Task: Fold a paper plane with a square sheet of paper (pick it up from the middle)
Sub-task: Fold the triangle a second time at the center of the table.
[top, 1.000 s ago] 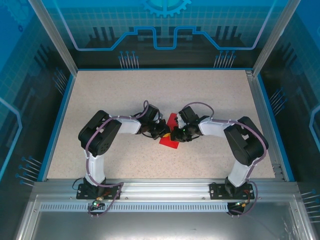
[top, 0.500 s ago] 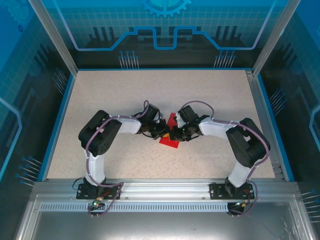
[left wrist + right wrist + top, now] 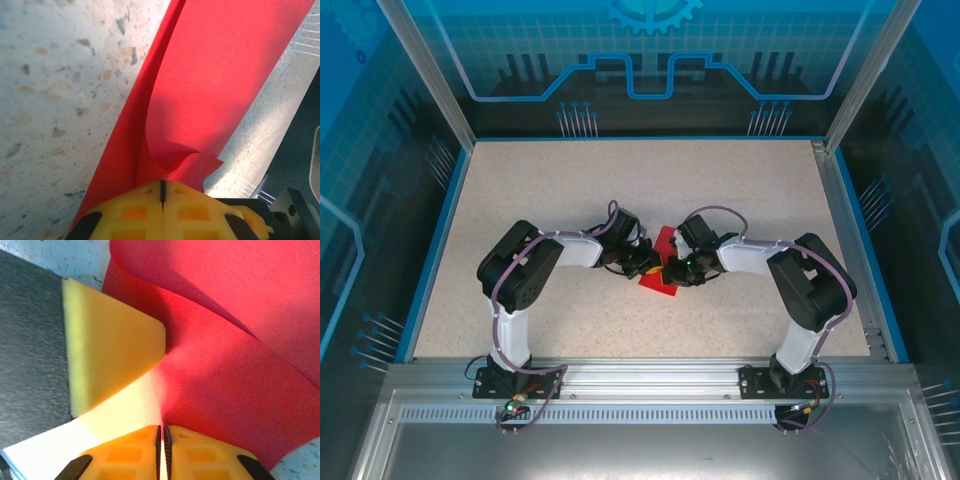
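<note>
Top external: the square sheet of paper sits at the centre of the table, with bare surface on every side out to the blue edges. The left gripper pinches it, jaws closed; the right gripper is part open. Its position is unchanged from a second earlier.

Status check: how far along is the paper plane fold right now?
Done: the red sheet of paper is doubled over along one edge, seen from the left wrist. In hand: the left hand is shut on it and the right hand is part open, meeting over the table. Left: it curls loosely, with no sharp tip or centre ridge, so most folds remain.
</note>
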You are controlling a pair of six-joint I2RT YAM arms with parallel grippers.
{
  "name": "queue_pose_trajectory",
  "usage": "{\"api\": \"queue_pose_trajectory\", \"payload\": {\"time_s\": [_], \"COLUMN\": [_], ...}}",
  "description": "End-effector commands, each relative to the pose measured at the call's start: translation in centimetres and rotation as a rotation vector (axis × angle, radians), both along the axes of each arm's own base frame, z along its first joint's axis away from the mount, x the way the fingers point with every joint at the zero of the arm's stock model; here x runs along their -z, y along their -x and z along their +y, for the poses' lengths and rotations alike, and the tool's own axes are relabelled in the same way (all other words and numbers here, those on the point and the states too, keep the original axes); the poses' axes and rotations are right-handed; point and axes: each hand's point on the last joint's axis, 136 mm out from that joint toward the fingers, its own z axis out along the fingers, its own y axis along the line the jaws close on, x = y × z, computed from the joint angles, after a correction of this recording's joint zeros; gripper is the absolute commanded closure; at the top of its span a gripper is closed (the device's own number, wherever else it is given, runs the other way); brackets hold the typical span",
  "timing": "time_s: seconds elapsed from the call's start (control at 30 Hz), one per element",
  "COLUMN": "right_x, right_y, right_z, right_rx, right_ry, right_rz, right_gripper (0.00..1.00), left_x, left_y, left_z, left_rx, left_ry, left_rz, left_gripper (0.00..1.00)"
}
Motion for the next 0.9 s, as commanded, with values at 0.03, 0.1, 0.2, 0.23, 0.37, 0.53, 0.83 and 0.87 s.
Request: {"api": "queue_pose_trajectory", "payload": {"time_s": [0.03,0.1,0.2,0.23,0.37,0.53,0.83,0.87], "right_x": [1.0,1.2,0.9,0.6,-1.5,-2.4,0.9,1.2], "right_y": [1.5,1.7,1.8,1.8,1.2,1.0,2.3,2.5], "right_z": [-1.1,-1.2,-1.0,-0.9,0.1,0.5,-1.0,-1.1], "right_rx": [0.004,0.009,0.015,0.017,0.006,-0.001,0.051,0.053], "right_ry": [0.013,0.008,-0.017,-0.025,-0.087,-0.109,-0.049,-0.054], "right_rz": [0.051,0.066,0.064,0.065,0.038,0.04,0.124,0.135], "right_gripper": [0.86,0.86,0.85,0.85,0.85,0.84,0.86,0.86], "left_x": [5.0,5.0,5.0,5.0,5.0,4.9,4.9,4.9], "left_y": [3.0,3.0,3.1,3.0,3.1,3.1,3.1,3.1], "left_z": [2.2,2.1,2.1,2.1,2.1,2.0,2.0,2.0], "left_rx": [-0.001,0.0,0.004,0.004,0.007,0.008,0.008,0.009], "left_ry": [-0.144,-0.144,-0.144,-0.143,-0.142,-0.139,-0.139,-0.14], "left_rz": [0.136,0.136,0.136,0.135,0.139,0.137,0.138,0.138], "left_gripper": [1.0,1.0,1.0,1.0,1.0,1.0,1.0,1.0]}}
